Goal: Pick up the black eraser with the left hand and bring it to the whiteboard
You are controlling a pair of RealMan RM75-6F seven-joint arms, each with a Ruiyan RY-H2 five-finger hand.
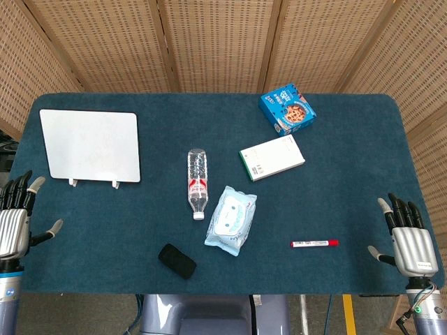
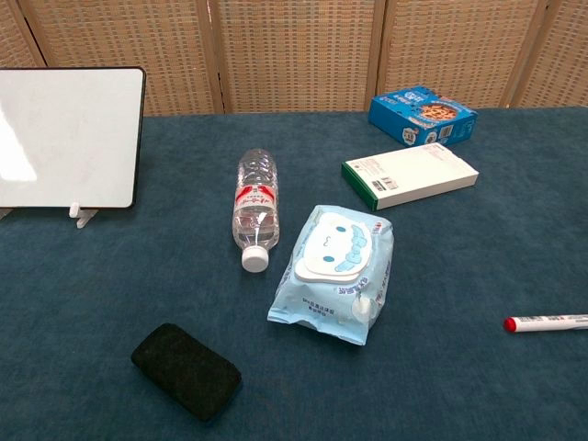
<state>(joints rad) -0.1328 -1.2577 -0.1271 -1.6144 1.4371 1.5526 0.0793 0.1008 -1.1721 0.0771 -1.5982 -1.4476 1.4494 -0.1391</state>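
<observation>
Eraser (image 1: 177,260) untouched near table (image 1: 349,105) front edge; both hands' fingers spread, empty.

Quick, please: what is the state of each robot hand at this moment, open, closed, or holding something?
Left robot hand: open, fingers apart, holding nothing, at the table's left edge.
Right robot hand: open, fingers apart, holding nothing, at the table's right edge.
</observation>
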